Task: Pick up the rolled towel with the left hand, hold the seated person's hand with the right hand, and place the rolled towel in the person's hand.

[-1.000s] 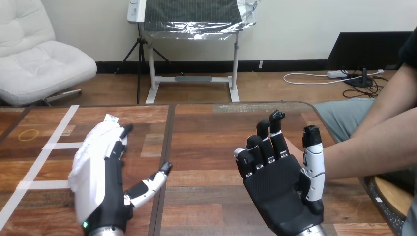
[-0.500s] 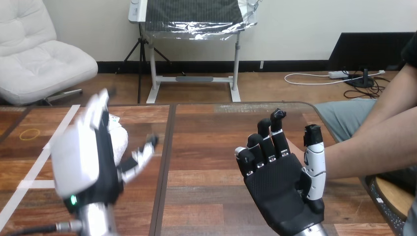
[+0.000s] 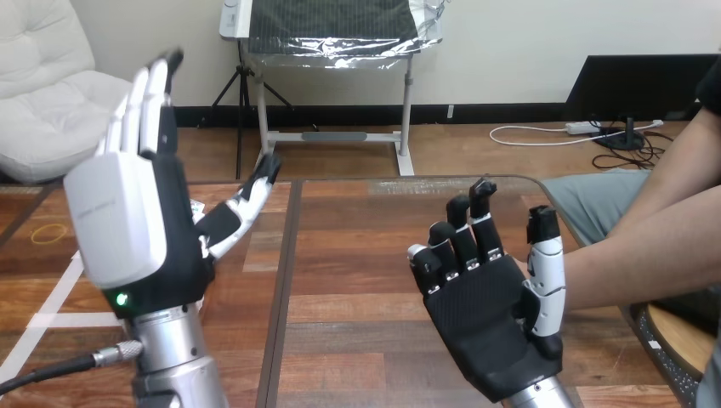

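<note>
My left hand (image 3: 136, 229) is raised upright above the table's left half, open, its fingers straight and pointing up, with nothing in it. The rolled white towel lies behind that hand; only a small white bit (image 3: 197, 207) shows beside the thumb. My right hand (image 3: 489, 319) stands palm toward me at the right, open, with its fingers loosely bent and its thumb upright. The person's forearm (image 3: 638, 255) reaches in from the right. The person's hand (image 3: 512, 255) is mostly hidden behind my right hand; I cannot tell whether they touch.
White tape lines (image 3: 61, 289) and a yellow rubber band (image 3: 48, 231) mark the wooden table (image 3: 357, 255) at the left. A dark seam (image 3: 285, 280) runs down the table's middle. The table's rounded right edge (image 3: 655, 340) lies by the person.
My left hand has lifted off the towel and risen upright with straight fingers, covering the towel. My right hand and the person's arm have barely moved.
</note>
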Controlling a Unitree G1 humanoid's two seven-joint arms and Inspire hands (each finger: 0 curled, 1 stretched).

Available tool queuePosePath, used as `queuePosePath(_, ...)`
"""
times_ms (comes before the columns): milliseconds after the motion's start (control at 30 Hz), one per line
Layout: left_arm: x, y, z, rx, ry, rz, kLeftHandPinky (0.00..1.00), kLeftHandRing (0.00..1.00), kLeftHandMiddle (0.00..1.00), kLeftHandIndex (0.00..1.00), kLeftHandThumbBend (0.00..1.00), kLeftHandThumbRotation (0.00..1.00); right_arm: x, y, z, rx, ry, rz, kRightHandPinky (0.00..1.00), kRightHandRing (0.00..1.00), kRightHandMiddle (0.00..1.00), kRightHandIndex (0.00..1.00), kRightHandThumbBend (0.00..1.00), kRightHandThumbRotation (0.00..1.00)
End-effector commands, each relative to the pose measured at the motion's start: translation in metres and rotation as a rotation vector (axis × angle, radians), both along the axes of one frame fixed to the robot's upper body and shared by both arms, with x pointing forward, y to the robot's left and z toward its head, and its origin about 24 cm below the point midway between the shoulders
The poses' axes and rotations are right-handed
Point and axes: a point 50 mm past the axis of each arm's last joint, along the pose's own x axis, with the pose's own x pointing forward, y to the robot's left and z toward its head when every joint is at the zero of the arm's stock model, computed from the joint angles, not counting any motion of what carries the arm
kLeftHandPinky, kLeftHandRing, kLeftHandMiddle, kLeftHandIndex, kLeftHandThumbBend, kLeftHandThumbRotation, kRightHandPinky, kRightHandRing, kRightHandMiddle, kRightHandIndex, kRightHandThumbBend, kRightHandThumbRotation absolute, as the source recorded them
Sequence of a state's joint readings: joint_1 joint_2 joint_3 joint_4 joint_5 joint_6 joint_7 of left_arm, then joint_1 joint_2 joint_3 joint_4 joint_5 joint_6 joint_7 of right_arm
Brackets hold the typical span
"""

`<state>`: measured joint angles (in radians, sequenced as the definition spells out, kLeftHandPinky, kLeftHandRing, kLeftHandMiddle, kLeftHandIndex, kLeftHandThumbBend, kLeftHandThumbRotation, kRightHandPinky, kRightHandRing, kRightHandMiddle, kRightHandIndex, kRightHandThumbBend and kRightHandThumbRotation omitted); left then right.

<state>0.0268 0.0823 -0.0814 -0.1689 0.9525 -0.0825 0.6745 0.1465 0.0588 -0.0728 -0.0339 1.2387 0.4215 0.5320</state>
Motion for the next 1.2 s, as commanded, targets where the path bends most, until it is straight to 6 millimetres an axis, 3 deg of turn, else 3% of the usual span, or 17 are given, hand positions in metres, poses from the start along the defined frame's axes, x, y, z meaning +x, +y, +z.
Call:
queuePosePath(0, 0.004, -0.002, 0.007, 0.033, -0.058, -0.012, 0.73, 0.85, 0.9, 0.9, 0.72, 0.39, 0.014, 0.01, 0.016, 0.074, -0.079, -0.012, 0.31, 0.48, 0.57, 0.58, 0.67, 0.26)
queuePosePath(233, 0.007, -0.001, 0.007, 0.091, -0.07, 0.039, 0.76, 0.87, 0.91, 0.91, 0.72, 0.43, 0.015, 0.01, 0.016, 0.074, -0.086, -0.009, 0.31, 0.47, 0.57, 0.58, 0.67, 0.25)
queuePosePath(700, 0.018, 0.007, 0.006, 0.235, 0.121, 0.198, 0.96, 0.95, 0.96, 0.98, 0.76, 0.64, 0.017, 0.01, 0.015, 0.078, -0.09, -0.006, 0.31, 0.48, 0.57, 0.59, 0.66, 0.26)
queuePosePath(1167, 0.035, 0.015, -0.002, 0.276, 0.332, 0.321, 0.93, 0.93, 0.94, 0.96, 0.84, 0.73, 0.017, 0.01, 0.015, 0.068, -0.088, -0.011, 0.3, 0.47, 0.57, 0.58, 0.67, 0.26)
